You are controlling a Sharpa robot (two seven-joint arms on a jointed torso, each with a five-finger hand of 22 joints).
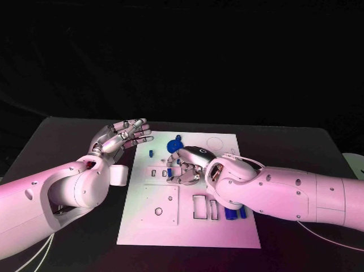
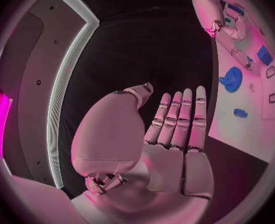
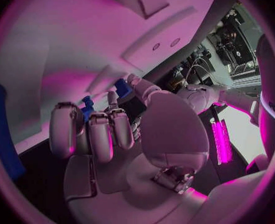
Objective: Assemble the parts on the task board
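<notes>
We find the left hand (image 1: pixel 123 135) flat, fingers spread, holding nothing, beside the task board (image 1: pixel 190 232). The right hand (image 1: pixel 187 164) hovers curled above the board; whether it grips anything, we cannot tell.

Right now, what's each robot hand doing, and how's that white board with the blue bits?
Left robot hand open, raised beside task board. Right robot hand raised over the board; grasp unclear. Blue parts loose. Nothing blocking.

I am seeing a black bench (image 1: pixel 76 136) lying under pinkish light, with darkness spreading behind it toward twelve o'clock. A bright magenta light strip (image 3: pixel 219 139) is glowing in the right wrist view.
</notes>
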